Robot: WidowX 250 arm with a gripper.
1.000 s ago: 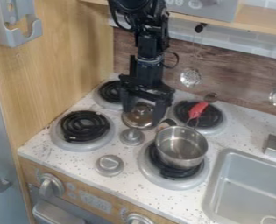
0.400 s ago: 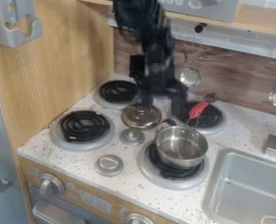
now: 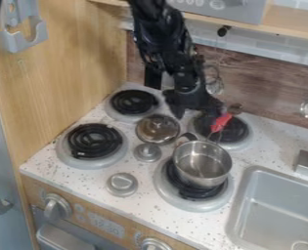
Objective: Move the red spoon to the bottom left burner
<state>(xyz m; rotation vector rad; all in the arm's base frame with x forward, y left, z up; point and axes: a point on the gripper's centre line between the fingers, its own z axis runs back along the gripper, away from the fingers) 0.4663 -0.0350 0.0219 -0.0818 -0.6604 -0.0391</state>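
Over the back of the stove, at the left edge of the back right burner (image 3: 238, 133), hangs my gripper (image 3: 196, 113). Its fingers stand apart, one close to the red spoon's left side. The red spoon (image 3: 221, 121) lies slanted across that burner, its lower end near the pot's rim; whether a finger touches it I cannot tell. At the front left, the bottom left burner (image 3: 94, 141) has a black coil and nothing on it.
A metal pot (image 3: 202, 165) stands on the front right burner, its handle toward the back. A lid (image 3: 157, 129) lies between the burners. The sink (image 3: 280, 210) is at the right, a wooden wall (image 3: 64, 73) at the left. Utensils hang behind the stove.
My gripper has moved right, from above the lid to beside the red spoon, and the arm now leans to the right. Spoon, pot and lid have stayed in place.
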